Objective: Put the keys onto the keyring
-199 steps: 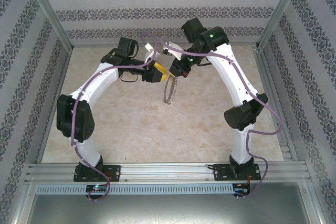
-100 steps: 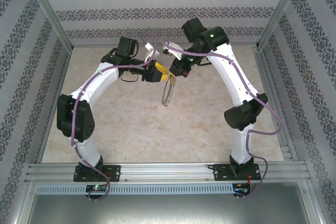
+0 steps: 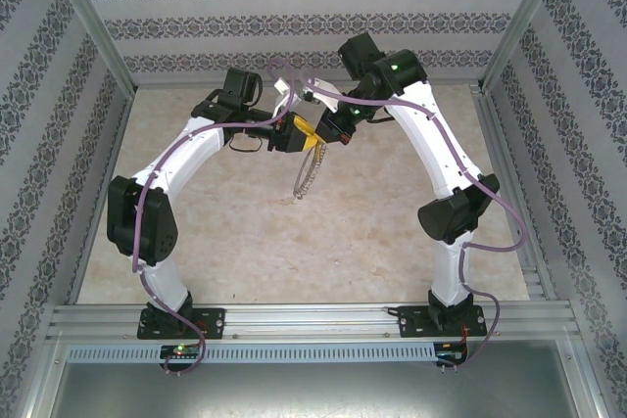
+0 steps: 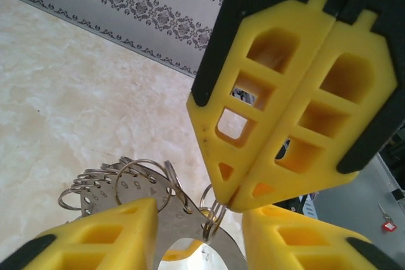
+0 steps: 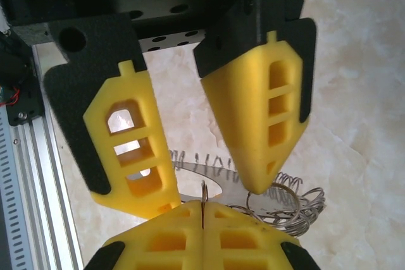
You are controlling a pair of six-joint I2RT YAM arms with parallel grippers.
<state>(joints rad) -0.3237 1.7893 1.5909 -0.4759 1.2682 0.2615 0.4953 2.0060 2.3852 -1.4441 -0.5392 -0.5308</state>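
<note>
1. The marble-patterned table [image 3: 245,242] lies well below the work, so anything that slips would drop clear away from both arms.
2. The left arm [image 3: 171,168] and right arm [image 3: 436,134] meet in mid-air, wrists nearly nose to nose. A small misjudged move could knock one against the other.
3. The right gripper [image 5: 202,214] has its fingers pressed fully together, nipping a thin wire loop [image 4: 214,216] at the very tips. That hold looks shallow, and a sideways tug might pull the loop free.
4. The left gripper [image 4: 199,216] has its fingers apart, straddling a flat silver piece [image 4: 183,235] just under the right fingertips. I can make out no grip. If it pinches off-centre, it would likely shove the piece or clash with the other yellow tips.
5. The keyring [image 3: 307,175] dangles from the right gripper, tilted and free to swing, which would spoil any alignment.
6. The small rings [image 4: 120,181] crowd together, and which piece is the key is too small to tell. The wrong one could get caught.
</note>
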